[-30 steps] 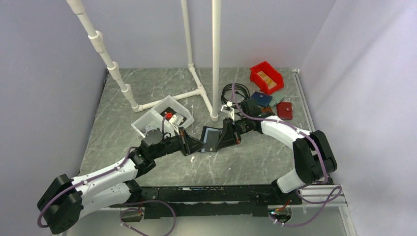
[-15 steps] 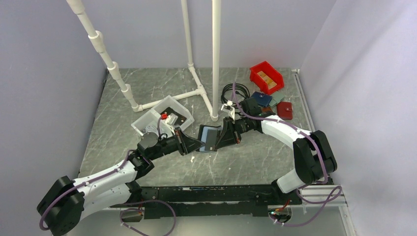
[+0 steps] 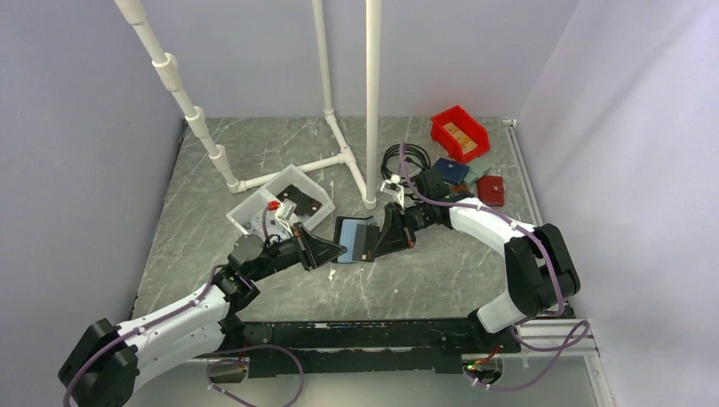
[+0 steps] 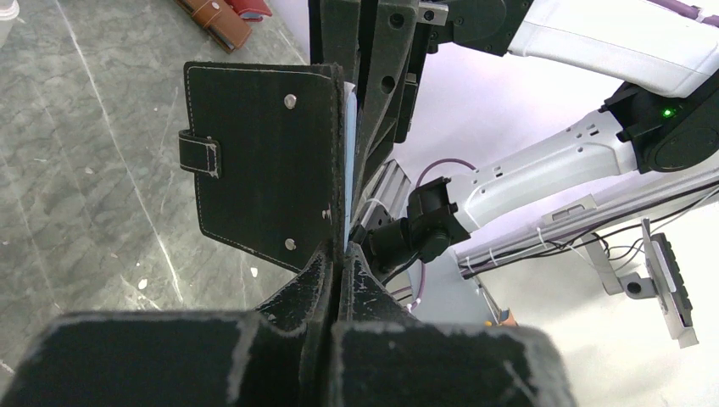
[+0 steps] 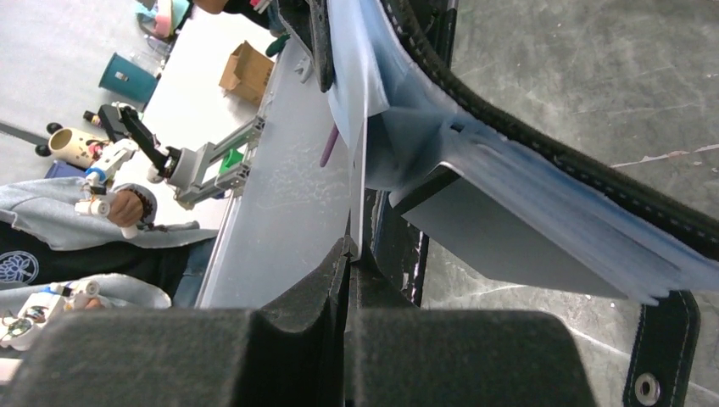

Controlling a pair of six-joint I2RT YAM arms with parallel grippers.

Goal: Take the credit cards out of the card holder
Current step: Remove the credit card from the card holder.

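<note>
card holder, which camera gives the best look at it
Left wrist: the card holder is large in frame, its black stitched cover facing the camera, with the strap tab and rivets clear. Top external shows it small, opened, pale blue inside. Right wrist shows only its pale blue sleeves and a stitched edge, very close.

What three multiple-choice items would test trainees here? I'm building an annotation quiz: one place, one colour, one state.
1. Where is the card holder? A in a bin; B between the left end effector and right end effector; C at the table's far edge.
2. The far-right bin is: A red; B green; C yellow.
3. The right end effector is: A wide open; B shut on the card holder; C out of view.
Answers: B, both grip it; A, seen from above; B, wrist view shows the pinch.
</note>
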